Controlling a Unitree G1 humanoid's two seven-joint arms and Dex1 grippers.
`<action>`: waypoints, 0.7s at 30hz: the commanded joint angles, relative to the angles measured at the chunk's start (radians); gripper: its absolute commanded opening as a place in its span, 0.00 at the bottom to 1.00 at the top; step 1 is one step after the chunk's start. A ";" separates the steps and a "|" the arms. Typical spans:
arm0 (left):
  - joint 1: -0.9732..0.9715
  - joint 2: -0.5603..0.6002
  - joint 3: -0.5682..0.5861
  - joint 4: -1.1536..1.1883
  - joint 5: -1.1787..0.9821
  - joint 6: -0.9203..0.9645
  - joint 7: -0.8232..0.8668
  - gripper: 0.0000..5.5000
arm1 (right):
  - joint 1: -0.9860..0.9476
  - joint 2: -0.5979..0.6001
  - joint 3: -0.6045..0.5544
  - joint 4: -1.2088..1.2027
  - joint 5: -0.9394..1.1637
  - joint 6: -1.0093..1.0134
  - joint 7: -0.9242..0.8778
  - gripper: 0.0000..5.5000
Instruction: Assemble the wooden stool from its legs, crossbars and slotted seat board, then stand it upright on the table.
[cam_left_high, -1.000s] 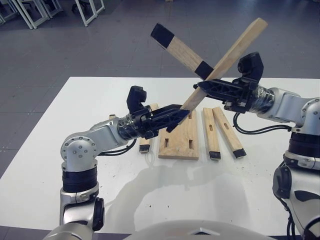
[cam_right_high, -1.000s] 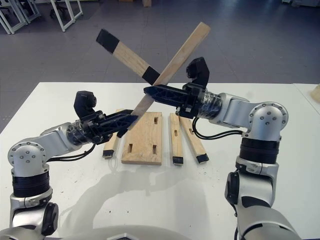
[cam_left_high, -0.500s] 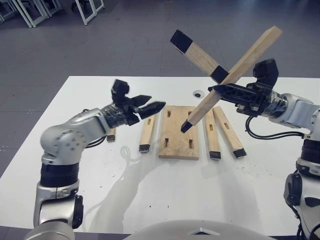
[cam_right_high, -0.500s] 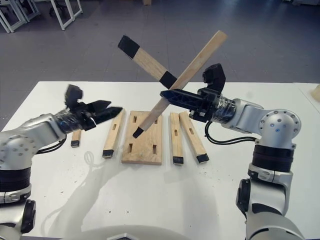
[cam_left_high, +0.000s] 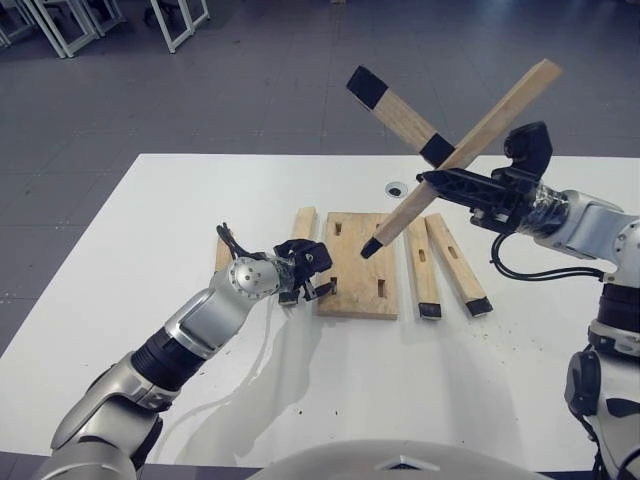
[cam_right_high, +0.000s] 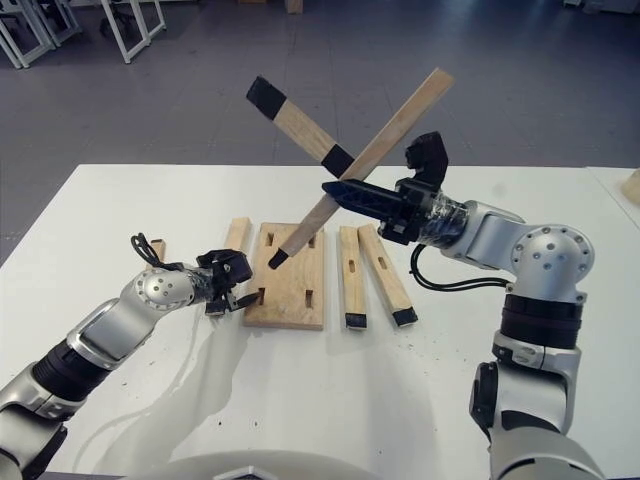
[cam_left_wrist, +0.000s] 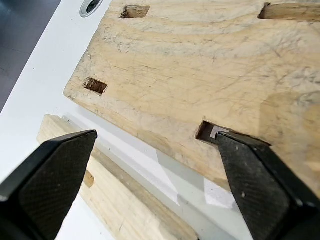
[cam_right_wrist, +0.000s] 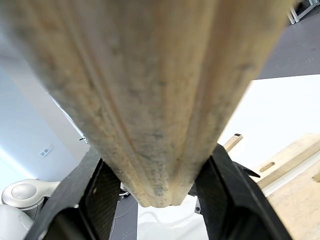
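- The left gripper (cam_left_high: 308, 271), jaws wide and holding nothing, sits low between a loose pale wooden leg (cam_left_high: 300, 228) and the flat slotted wooden seat board (cam_left_high: 355, 295).
- The board's slots look unfilled.
- Two slotted pale legs (cam_left_high: 421, 262) lie beside it.
- The right gripper (cam_left_high: 432, 181) clamps a black-tipped leg with a crossbar joined to it above the board.
- Most assembly remains.

The right pincer (cam_right_high: 338, 189) grips a leg just below where a crossbar joins it. It holds them aloft, with the leg's black tip over the slotted seat board (cam_right_high: 292, 290), which lies flat on the white table (cam_right_high: 400, 400). The left pincer (cam_right_high: 228, 282) sits low at the board's left edge, by the near end of a leg (cam_right_high: 235, 235) lying beside it. Two slotted pieces (cam_right_high: 350, 270) lie just right of the board.
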 joint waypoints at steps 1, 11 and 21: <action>0.096 0.074 -0.061 -0.074 0.041 0.066 -0.098 0.80 | -0.036 0.014 0.014 0.026 -0.090 -0.067 -0.033 0.37; 0.359 0.381 -0.102 -0.076 0.130 -0.284 -0.300 0.80 | -0.014 -0.014 0.171 0.021 -0.350 -0.220 0.123 0.37; 0.338 0.372 -0.014 0.201 0.192 -0.583 -0.285 0.80 | 0.020 -0.016 0.372 0.263 -0.710 -0.637 0.429 0.37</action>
